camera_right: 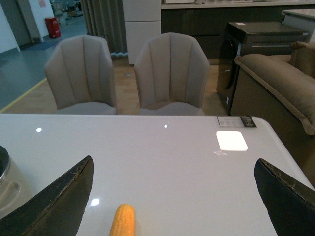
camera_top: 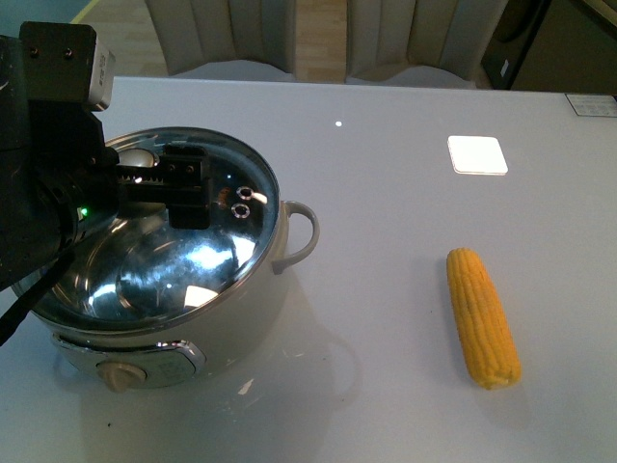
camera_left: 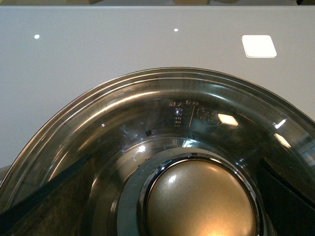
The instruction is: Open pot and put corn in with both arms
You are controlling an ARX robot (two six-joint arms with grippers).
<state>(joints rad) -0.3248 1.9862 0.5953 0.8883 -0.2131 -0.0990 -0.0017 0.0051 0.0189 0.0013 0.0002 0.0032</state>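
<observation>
Yellow corn (camera_top: 482, 331) — well apart from left gripper (camera_top: 188, 188).

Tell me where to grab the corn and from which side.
Probably grip the corn at its thick middle, from above with the open right gripper, jaws across its width: it lies flat on the table, long axis running away from the robot.

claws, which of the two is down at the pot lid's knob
The left claw: its fingers sit open either side of the knob on the pot lid. The right claw is open and held high, well back from the corn, holding nothing.
</observation>
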